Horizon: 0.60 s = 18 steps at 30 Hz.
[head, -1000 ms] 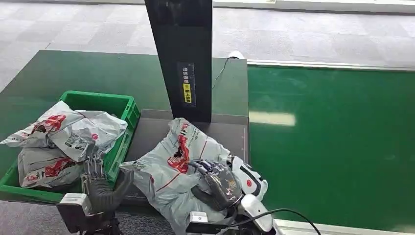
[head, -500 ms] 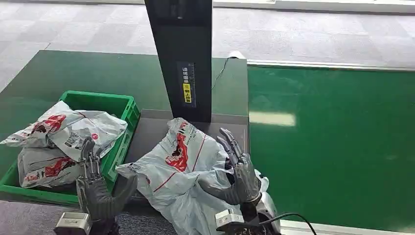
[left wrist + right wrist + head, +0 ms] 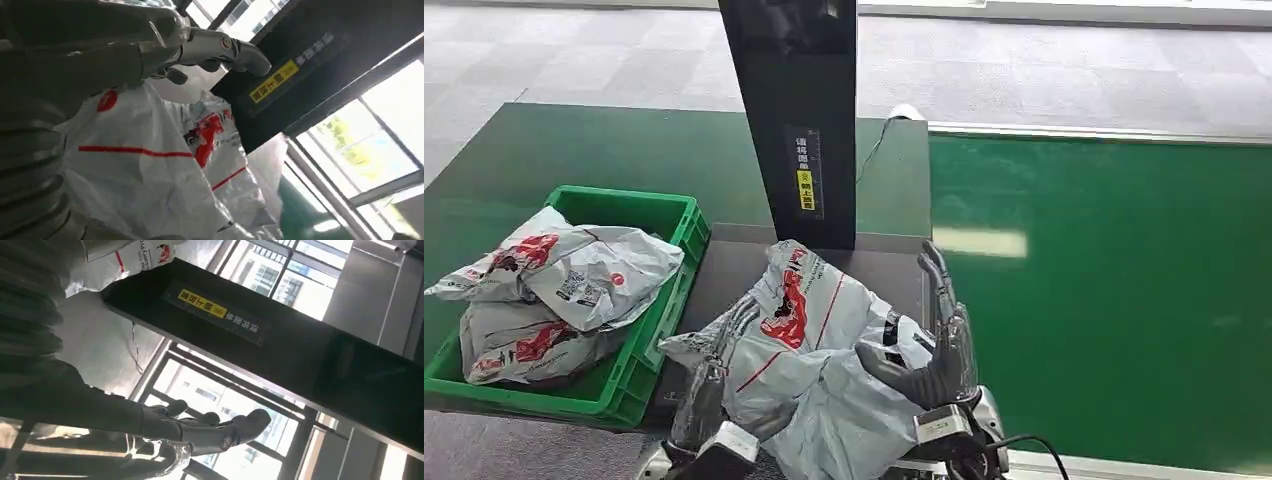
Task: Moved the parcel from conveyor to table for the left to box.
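In the head view, farthest left, one green crate (image 3: 686, 228) sits on the dark green tabletop (image 3: 574, 150). It holds two grey bagged parcels (image 3: 564, 270) with red print, one stacked on the other, the upper one spilling over the crate's left rim.

Just right of the crate lies the one parcel (image 3: 809, 345) of the task, a crumpled grey-white mailer with red print and thin red lines. It rests on the grey plate (image 3: 734, 265) at the foot of the single black upright post (image 3: 799, 110), which carries a yellow label. The parcel's long axis runs from the near edge of the tabletop, where its bulk bunches up, away toward the post, with the narrower far end almost touching the post's base. It is off the green conveyor belt (image 3: 1114, 300), which lies to the right beyond the plate's edge.

Two robot hands are visible. The left robot hand (image 3: 714, 375) reaches up along the parcel's near left corner, its fingers extended against the plastic; whether they close on a fold cannot be told. In the left wrist view, the fingers (image 3: 225, 50) stretch out over the white plastic, near the black post.

The right robot hand (image 3: 939, 345) stands at the parcel's right edge with fingers straight and spread upward, thumb out toward the bag, holding nothing. The right wrist view shows the same straight fingers (image 3: 220, 432) against bright windows, apart from the parcel.
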Motion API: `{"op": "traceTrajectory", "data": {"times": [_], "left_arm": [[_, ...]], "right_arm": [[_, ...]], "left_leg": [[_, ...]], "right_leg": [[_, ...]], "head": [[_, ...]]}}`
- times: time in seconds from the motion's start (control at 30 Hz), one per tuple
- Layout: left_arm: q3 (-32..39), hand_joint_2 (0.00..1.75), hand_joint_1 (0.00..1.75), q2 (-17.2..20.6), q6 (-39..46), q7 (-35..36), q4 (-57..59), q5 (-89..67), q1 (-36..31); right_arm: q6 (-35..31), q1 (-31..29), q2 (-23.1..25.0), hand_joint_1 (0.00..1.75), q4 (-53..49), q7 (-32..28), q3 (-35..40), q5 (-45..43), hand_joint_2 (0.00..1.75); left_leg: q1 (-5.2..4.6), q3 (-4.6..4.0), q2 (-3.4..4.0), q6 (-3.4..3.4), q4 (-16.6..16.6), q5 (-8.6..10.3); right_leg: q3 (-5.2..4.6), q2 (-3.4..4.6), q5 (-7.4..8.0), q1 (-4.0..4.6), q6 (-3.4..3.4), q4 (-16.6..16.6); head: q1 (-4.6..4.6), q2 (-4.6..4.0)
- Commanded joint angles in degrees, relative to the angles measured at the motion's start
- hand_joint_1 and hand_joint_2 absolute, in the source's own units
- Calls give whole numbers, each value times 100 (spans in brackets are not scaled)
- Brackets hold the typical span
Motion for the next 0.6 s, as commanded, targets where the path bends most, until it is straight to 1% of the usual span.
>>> {"op": "traceTrajectory", "data": {"times": [0.03, 0.23, 0.3, 0.33, 0.4, 0.43, 0.57, 0.6], "left_arm": [[-504, 175, 0, 229, -468, 785, 1071, -894, -386], [-561, 175, 0, 227, -532, 800, 1340, -985, -418], [-561, 175, 0, 227, -532, 800, 1340, -985, -418], [-561, 175, 0, 227, -532, 800, 1340, -985, -418], [-561, 175, 0, 227, -532, 800, 1340, -985, -418], [-561, 175, 0, 227, -532, 800, 1340, -985, -418], [-561, 175, 0, 227, -532, 800, 1340, -985, -418], [-561, 175, 0, 227, -532, 800, 1340, -985, -418]], "right_arm": [[-78, 183, 88, 0, -143, 23, -299, 122, 175], [-110, 344, 107, 0, -240, 33, -350, 216, 175], [-110, 344, 107, 0, -240, 33, -350, 216, 175], [-110, 344, 107, 0, -240, 33, -350, 216, 175], [-110, 344, 107, 0, -240, 33, -350, 216, 175], [-110, 344, 107, 0, -240, 33, -350, 216, 175], [-110, 344, 107, 0, -240, 33, -350, 216, 175], [-110, 344, 107, 0, -240, 33, -350, 216, 175]], "left_leg": [[-2, 9, -28, 5, -13, 6], [-1, 4, -24, 5, -10, 5], [-2, 2, -15, 3, -7, 3], [-1, 4, -24, 6, -10, 5], [-2, 3, -13, 3, -6, 2], [0, 4, -22, 5, -9, 4], [-1, 3, -19, 5, -8, 3], [-1, 1, -10, 2, -4, 1]], "right_leg": [[11, 2, 1, -3, -4, -10], [8, 4, 1, -2, -3, -9], [4, 4, 0, -2, -2, -5], [7, 9, 2, -2, -4, -9], [4, 5, 0, -3, -2, -4], [6, 9, 2, -1, -4, -8], [5, 9, 1, -2, -4, -6], [2, 5, 0, -2, -2, -3]], "head": [[-4, 0], [-2, 0], [-2, 0], [-2, 0], [-2, 0], [-2, 0], [-2, 0], [-2, 0]]}}
